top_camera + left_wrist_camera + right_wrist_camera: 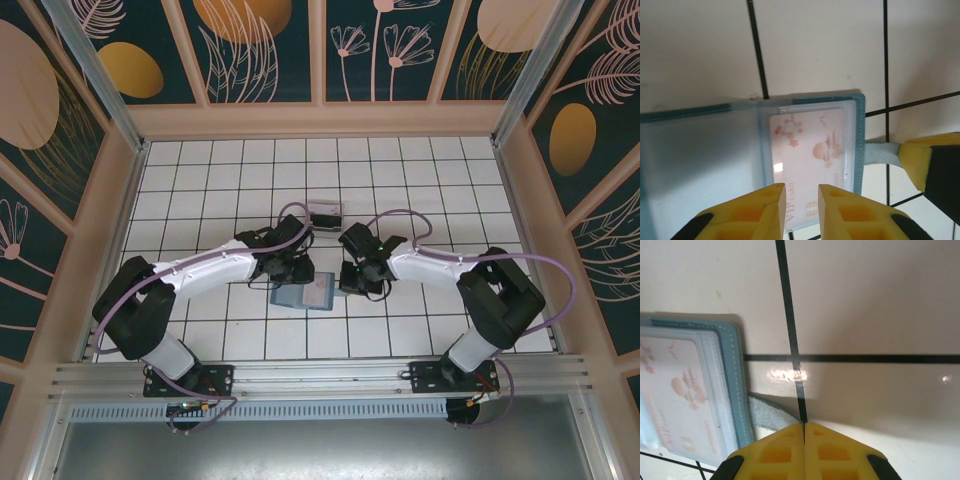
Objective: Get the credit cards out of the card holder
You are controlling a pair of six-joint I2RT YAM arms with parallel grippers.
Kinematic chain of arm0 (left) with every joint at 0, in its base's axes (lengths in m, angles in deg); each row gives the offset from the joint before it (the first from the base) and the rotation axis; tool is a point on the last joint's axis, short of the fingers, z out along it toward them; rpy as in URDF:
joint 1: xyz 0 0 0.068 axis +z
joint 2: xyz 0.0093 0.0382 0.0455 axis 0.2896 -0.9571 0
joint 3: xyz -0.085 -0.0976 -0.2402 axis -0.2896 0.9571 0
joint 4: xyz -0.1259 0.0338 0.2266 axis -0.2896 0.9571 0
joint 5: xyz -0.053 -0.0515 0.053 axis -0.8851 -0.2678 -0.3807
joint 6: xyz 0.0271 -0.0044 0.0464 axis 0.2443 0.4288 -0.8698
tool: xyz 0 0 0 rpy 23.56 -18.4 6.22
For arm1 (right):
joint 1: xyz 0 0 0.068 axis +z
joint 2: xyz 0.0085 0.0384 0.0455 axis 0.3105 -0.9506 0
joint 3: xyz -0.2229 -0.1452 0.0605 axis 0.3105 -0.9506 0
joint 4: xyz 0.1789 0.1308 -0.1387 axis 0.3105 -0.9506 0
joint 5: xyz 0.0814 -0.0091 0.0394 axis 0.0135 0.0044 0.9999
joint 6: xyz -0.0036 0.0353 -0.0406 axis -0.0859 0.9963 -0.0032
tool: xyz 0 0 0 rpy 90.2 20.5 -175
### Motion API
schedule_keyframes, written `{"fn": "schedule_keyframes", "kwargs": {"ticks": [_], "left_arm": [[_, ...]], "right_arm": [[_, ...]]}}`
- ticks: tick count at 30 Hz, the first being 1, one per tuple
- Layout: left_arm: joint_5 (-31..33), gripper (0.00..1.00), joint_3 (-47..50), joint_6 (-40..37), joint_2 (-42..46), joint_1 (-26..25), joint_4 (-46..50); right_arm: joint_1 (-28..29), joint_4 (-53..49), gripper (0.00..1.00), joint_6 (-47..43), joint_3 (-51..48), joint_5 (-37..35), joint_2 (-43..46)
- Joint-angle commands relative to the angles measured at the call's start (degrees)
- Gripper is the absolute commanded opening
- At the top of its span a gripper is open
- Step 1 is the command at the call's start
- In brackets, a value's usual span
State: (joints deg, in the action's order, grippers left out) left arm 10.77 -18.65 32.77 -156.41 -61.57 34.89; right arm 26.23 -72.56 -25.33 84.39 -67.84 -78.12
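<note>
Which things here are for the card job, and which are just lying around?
For the job: the blue card holder; the pink card in its clear pocket; the left gripper over that card; the right gripper shut on the holder's tab.
Just lying about: the small clear box farther back.

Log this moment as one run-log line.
left gripper: part open over VIP card | right gripper: shut on card holder tab | card: not yet out

Teal card holder (859,145), pink blossom-printed card (810,155)
</note>
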Motion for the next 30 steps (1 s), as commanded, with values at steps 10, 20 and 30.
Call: {"fn": "schedule_keyframes", "kwargs": {"ticks": [10, 20, 30], "left_arm": [[-6.09, 0.23, 7.48, 4.90, -1.30, 1.88, -12.96], [-6.40, 0.22, 7.21, 6.73, 0.05, 2.36, -13.63], [-6.52, 0.21, 7.41, 8.12, -2.22, 2.72, -15.40]], "right_arm": [[-0.81, -10.41, 0.19, -1.14, 8.78, -10.51, -1.34], [-0.47, -9.48, 0.28, -0.61, 12.28, -6.89, 1.37], [0.60, -3.90, 0.27, -1.82, 12.87, -0.22, -4.77]]}}
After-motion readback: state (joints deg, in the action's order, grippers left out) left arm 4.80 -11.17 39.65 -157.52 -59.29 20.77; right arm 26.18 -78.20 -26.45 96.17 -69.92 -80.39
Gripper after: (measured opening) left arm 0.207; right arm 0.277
